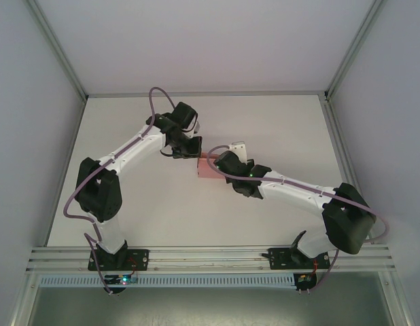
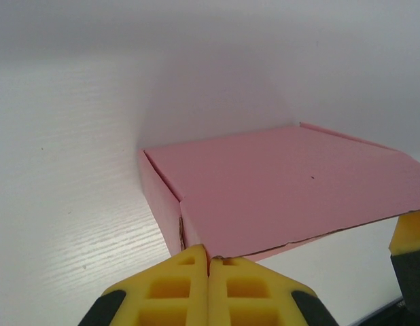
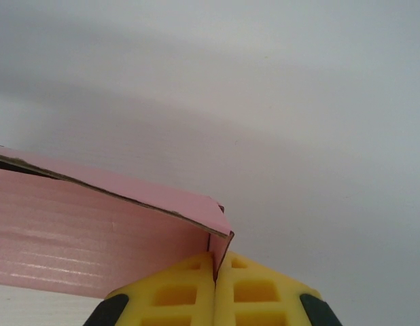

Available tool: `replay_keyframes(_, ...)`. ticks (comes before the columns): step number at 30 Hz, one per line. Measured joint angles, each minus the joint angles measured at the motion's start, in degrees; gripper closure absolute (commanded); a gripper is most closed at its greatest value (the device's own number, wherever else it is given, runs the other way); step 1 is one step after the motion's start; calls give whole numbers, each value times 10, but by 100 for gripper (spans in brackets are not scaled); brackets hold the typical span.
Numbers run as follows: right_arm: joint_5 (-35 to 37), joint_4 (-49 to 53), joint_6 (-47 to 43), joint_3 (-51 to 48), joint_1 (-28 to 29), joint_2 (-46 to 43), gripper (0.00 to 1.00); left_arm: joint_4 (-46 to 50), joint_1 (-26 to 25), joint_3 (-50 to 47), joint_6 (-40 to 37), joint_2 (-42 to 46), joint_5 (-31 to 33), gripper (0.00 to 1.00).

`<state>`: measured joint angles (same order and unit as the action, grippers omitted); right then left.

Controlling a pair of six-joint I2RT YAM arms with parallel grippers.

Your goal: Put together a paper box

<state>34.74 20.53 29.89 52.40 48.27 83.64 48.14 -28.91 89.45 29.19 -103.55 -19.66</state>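
The paper box (image 1: 208, 170) is a small pink card box on the white table (image 1: 278, 129), caught between my two grippers. My left gripper (image 1: 191, 151) comes at it from the far left. In the left wrist view the box (image 2: 285, 183) shows its flat top and left wall, and my left gripper (image 2: 209, 258) is shut with its tips pinched at the near corner. My right gripper (image 1: 223, 164) sits at the box's right side. In the right wrist view a thin wall of the box (image 3: 94, 231) runs down between the yellow fingers, so the right gripper (image 3: 215, 263) is shut on it.
Pale enclosure walls with metal posts (image 1: 60, 61) close off the table at the left, back and right. An aluminium rail (image 1: 210, 257) carrying both arm bases runs along the near edge. A yellow finger of the right gripper (image 2: 408, 234) shows past the box's far corner.
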Motion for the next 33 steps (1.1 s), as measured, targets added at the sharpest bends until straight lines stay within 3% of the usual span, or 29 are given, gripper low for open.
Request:
replay_keyframes(6,1,-22,0,-8,0,0,100,-50,-7,-42,-35,20,37,100)
replay_keyframes(14,12,-101,-2,-57,0,-8,100,-125,-55,-136,-104,54,121,100)
replay_keyframes(21,10,-189,-9,-116,0,-37,98,-198,-56,-200,-106,88,121,100)
replay_keyframes(23,4,-212,-16,-135,1,-49,98,-206,-56,-207,-105,94,118,88)
replay_keyframes(25,3,-228,-20,-150,4,-60,98,-205,-56,-207,-99,95,112,83)
replay_keyframes(27,0,-236,-22,-158,5,-67,98,-205,-56,-207,-89,96,100,68)
replay_keyframes(30,-1,-241,-27,-160,7,-68,98,-194,-57,-206,-77,96,82,59)
replay_keyframes(33,-2,-243,-28,-160,7,-67,98,-186,-57,-206,-66,98,67,43)
